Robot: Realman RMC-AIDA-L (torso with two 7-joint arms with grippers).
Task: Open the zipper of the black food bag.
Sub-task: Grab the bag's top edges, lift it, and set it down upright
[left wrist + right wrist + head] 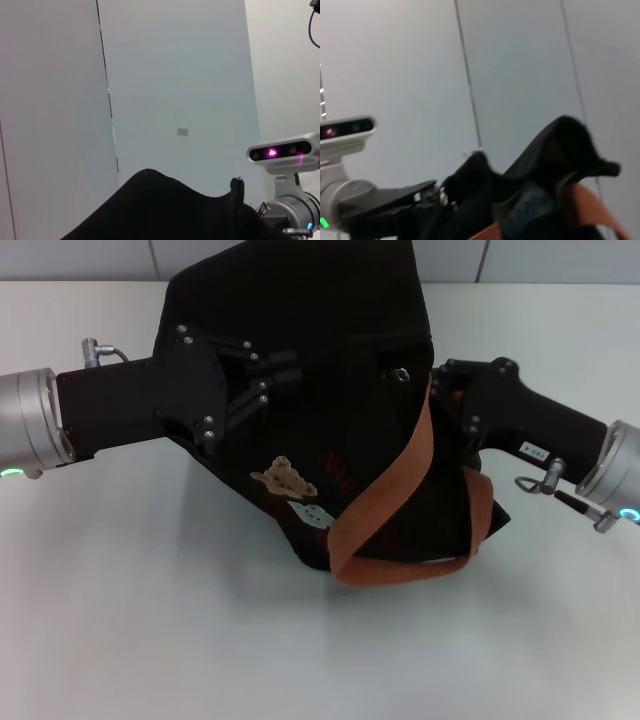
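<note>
The black food bag (300, 320) stands bunched up in the middle of the white table, its bear patch (283, 478) facing me. An orange strap (385, 495) loops down its front. A small silvery pull tab (400, 373) of the zipper shows on the upper right of the bag. My left gripper (292, 365) comes in from the left and is shut on the bag's upper fabric. My right gripper (438, 385) presses against the bag's right side, just beside the tab and the strap. The right wrist view shows the bag's raised fabric (560, 145) and the strap (592, 210).
The white table (150, 640) stretches around the bag, with a tiled wall (80, 260) behind it. The left wrist view shows black fabric (165, 210) and the right arm's camera (282, 152). The right wrist view shows the left arm (385, 202).
</note>
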